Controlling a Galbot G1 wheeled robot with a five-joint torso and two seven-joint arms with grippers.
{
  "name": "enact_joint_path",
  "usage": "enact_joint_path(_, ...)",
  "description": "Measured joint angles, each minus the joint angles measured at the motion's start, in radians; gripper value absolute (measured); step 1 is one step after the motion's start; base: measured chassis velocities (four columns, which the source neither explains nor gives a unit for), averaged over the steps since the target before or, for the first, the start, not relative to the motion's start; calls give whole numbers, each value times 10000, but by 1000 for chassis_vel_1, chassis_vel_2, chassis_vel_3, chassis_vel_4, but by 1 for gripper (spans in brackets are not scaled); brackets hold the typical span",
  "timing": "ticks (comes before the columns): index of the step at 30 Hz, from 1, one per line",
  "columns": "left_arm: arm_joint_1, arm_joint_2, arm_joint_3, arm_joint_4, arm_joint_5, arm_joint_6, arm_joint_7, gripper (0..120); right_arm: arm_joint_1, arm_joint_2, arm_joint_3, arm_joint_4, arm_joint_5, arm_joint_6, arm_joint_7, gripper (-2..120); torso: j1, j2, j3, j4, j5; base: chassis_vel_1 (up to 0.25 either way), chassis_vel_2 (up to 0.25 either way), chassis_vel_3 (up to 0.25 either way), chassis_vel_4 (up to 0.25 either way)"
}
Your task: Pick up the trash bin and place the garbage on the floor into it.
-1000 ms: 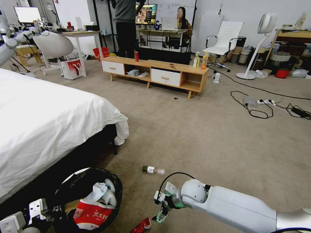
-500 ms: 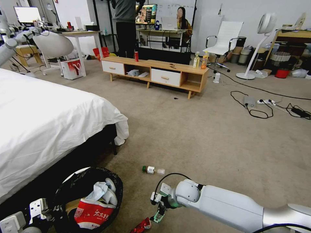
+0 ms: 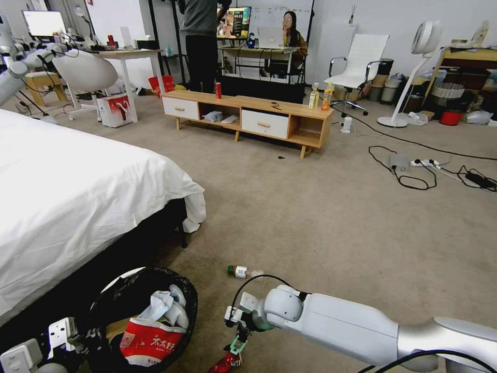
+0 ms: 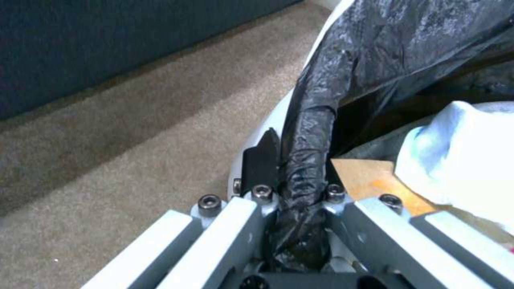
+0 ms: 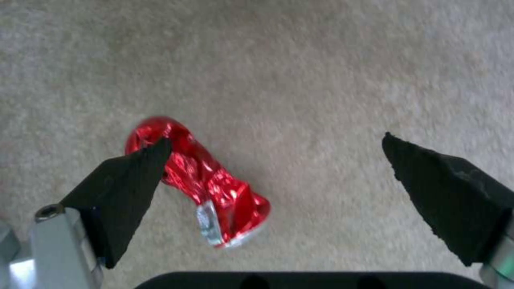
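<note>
Right now your right gripper [image 5: 273, 156] hangs just above the small crushed red foil piece [image 5: 200, 186] on the flat beige-grey carpet floor [image 3: 331, 223], fingers spread wide. One black pad overlaps the wrapper's end while the other stands well off to its far side, so the piece sits off-centre in the gap.

Beside it, your left gripper [image 4: 297, 200] is clamped on the rim of the small round white trash bin [image 3: 142, 321], pinching the crinkly black plastic liner [image 4: 375, 52]. Inside lie crumpled white tissues [image 3: 163, 305], a red-and-white snack packet [image 3: 150, 342] and a bit of brown paper [image 4: 369, 182].

I judge the step in hand to be the pickup of the red piece. You'll likely want to shift the gripper to centre the wrapper, lower, then close.

Farther out, the small clear green-capped bottle [image 3: 239, 271] lies on its side on the carpet, not yet collected.
</note>
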Motion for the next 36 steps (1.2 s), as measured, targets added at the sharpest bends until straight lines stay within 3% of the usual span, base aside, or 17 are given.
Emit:
enact_joint_path(16, -3, -50, 13, -26, 24, 0, -2, 1, -268, 414, -375, -223, 62, 269, 60, 100, 0, 1, -1, 0, 0, 0, 0, 0, 0)
enact_joint_path(36, -17, -53, 22, 64, 42, 0, -4, 1, -1051, 114, -196, -587, 34, 390, 107, 100, 0, 2, -1, 0, 2, 0, 0, 0, 0)
